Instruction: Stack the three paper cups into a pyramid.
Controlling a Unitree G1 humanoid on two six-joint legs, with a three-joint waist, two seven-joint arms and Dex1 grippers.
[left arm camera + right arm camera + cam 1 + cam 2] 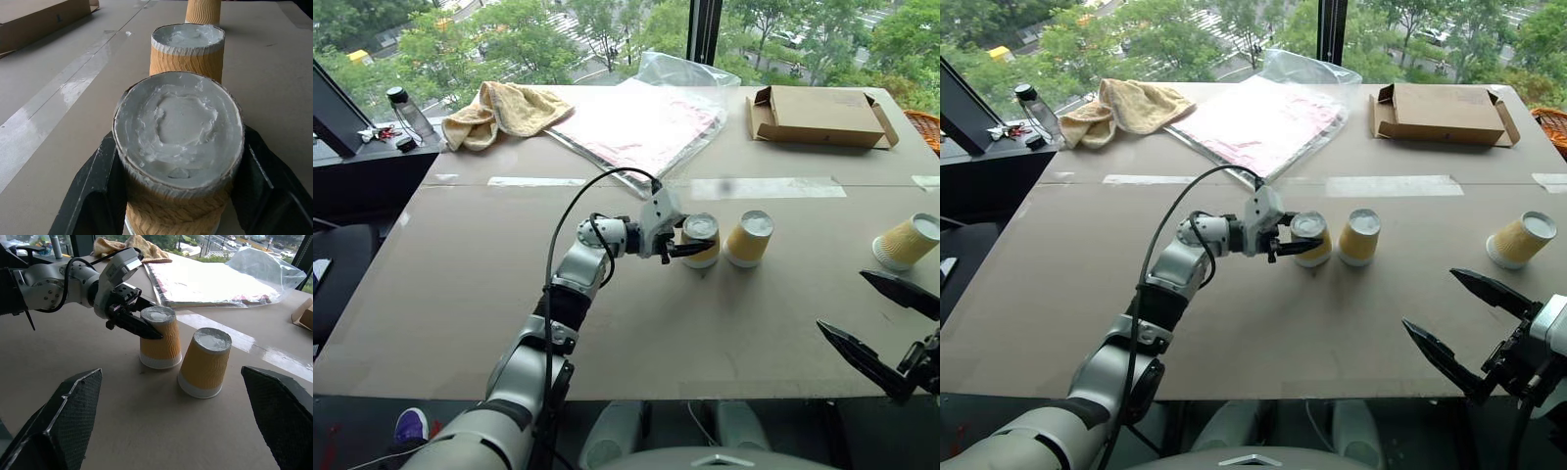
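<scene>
Presently the left gripper (690, 249) has its black fingers (100, 181) closed on the upper wall of an inverted yellow-tan ribbed paper cup (159, 337), which stands base-up on the grey-brown cardboard-covered worktop (460, 294). The right gripper (1469, 328) hangs apart from the cups, its fingers spread wide and holding nothing.

Step in hand, as judged: seating this held cup as one base of the pyramid. To do it well, the cup should rest just beside the second inverted cup (205, 362), rims near or touching, so that the pair can carry the third. The gap between them looks narrow but present; closing it a little seems advisable. The fingers should part gently and draw away level, since a snag on the ribbing could tip so light a cup.

The third cup (907, 241) stands inverted well apart from the second cup, toward the right gripper; it remains to be fetched.

Condition of the cups: tapered bodies, wavy ribbed sleeves, white rims at the worktop, and pale, rough-textured round bases facing up. No crushing is evident under the grip.
</scene>
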